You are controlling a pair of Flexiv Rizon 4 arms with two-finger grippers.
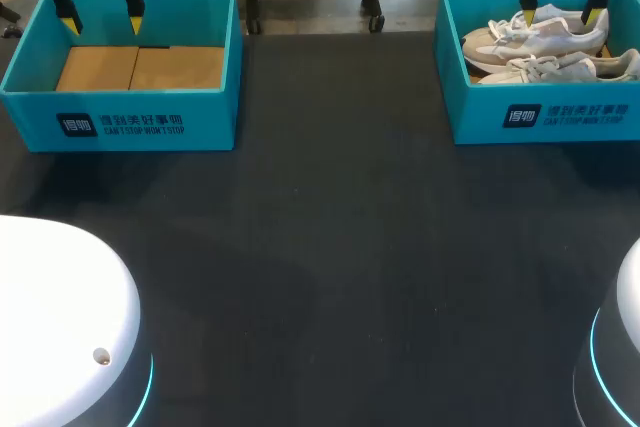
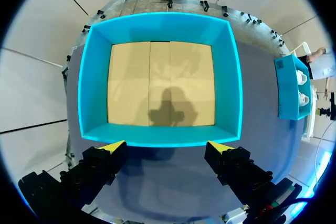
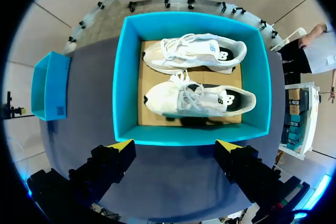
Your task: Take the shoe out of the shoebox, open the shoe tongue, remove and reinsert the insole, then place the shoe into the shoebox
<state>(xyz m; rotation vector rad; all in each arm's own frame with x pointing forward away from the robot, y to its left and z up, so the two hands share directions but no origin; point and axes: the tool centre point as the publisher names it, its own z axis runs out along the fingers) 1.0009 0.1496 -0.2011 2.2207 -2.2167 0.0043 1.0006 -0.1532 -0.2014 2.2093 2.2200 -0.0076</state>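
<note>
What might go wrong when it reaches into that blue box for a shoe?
The two white sneakers lie close, side by side in the shoebox, so the open right jaws could pinch both. Loose laces might snag a yellow tip. The box's walls hug the shoes; a jaw could clip the rim.

Lighting even, from overhead. My left gripper [image 2: 166,146] casts a soft shadow onto the left shoebox [image 2: 94,77] floor; table [image 1: 330,247] reads dark, matte.

Black left gripper [image 2: 167,146], black right gripper [image 3: 174,144], yellow wedge tips [image 2: 113,147], white bases [image 1: 60,312] (cyan-ringed)
</note>
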